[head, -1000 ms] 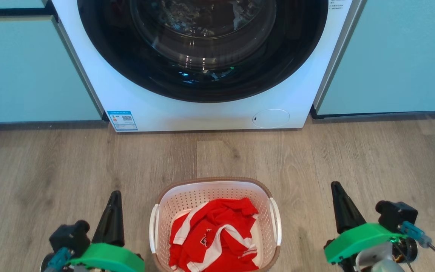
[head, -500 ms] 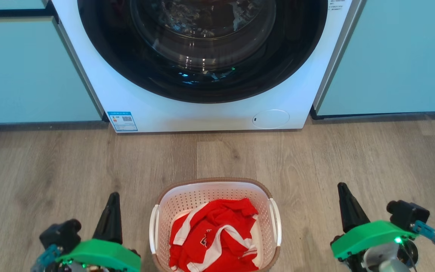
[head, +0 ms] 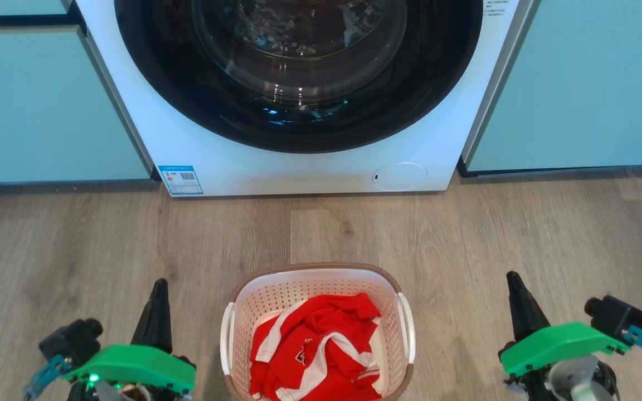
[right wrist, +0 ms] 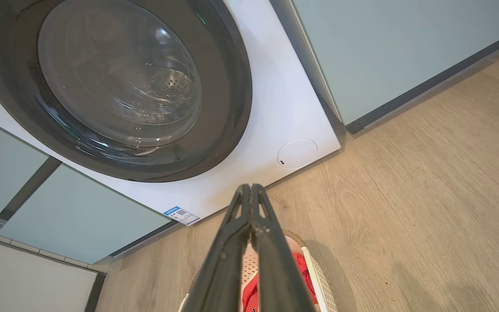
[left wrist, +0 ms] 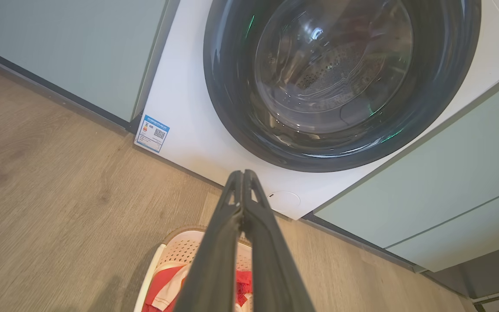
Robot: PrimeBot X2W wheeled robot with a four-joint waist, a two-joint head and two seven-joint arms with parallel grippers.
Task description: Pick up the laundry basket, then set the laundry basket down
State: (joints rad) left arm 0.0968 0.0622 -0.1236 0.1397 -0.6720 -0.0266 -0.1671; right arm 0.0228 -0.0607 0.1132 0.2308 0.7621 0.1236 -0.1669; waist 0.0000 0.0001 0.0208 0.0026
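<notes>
Since 1 s ago both arms slid outward: left gripper point(head: 158, 292) further left & lower, right gripper point(head: 515, 283) further right. Both have long dark tapered fingers pressed tip to tip, holding nothing. Laundry basket point(head: 298, 287), rounded, perforated cream plastic w/ brown rim, sits on wood-grain floor point(head: 76, 239) btwn them, in front of glossy white washing machine point(head: 310, 170). Crumpled red-white garment point(head: 315, 345) inside.

Low centre on the wooden floor point(head: 76, 245): laundry basket point(head: 315, 268), upright, holding a crumpled red and white shirt point(head: 321, 345). Beyond it, well apart, a white washing machine point(head: 298, 172) with round dark glass door, between pale green cabinets point(head: 37, 111). Beside the basket, the left gripper point(head: 158, 289); farther off, the right gripper point(head: 516, 284); neither touching it, each seen as one dark spike aimed at the machine
</notes>
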